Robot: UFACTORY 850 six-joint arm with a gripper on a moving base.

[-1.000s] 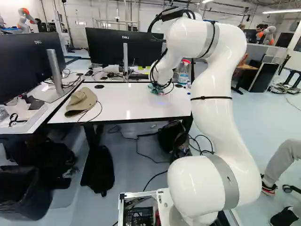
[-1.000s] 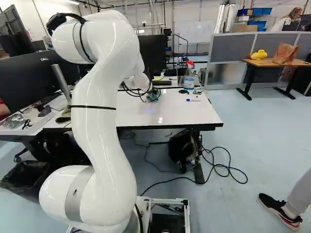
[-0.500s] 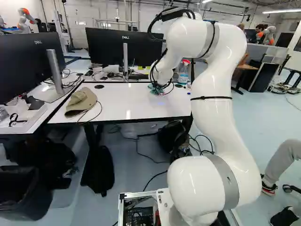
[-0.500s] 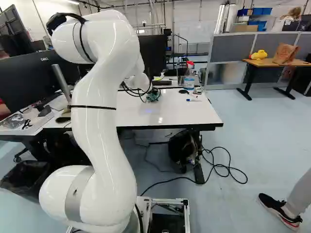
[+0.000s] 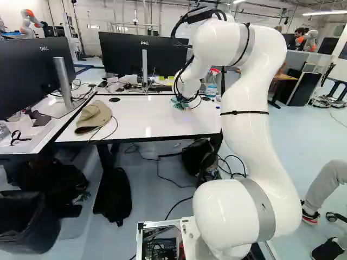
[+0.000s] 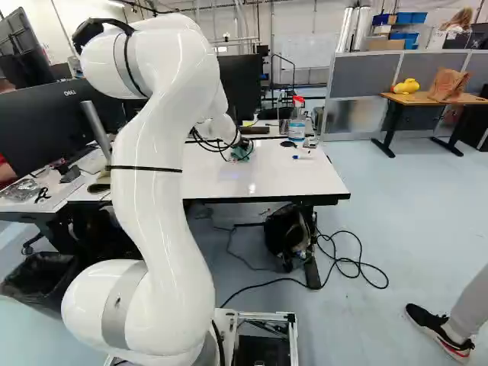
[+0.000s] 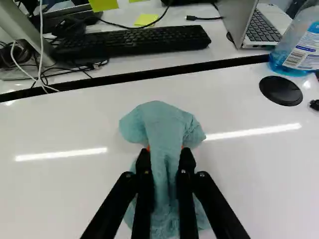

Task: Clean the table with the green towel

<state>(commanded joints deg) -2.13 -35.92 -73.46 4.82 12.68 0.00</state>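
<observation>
Gripper [image 5: 184, 98] clamped on green towel [image 7: 164, 130], on white table [image 5: 141, 119]; spray bottle [image 6: 296, 128] far right (blue liquid [image 7: 283, 63] inside), just beside black disc [image 7: 280, 90]

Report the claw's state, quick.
Claw: closed on the green towel, which is bunched between its two fingers above the white table.

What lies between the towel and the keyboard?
Past the towel, the wrist view shows bare white table, a dark gap, then bare desk before the keyboard.
</observation>
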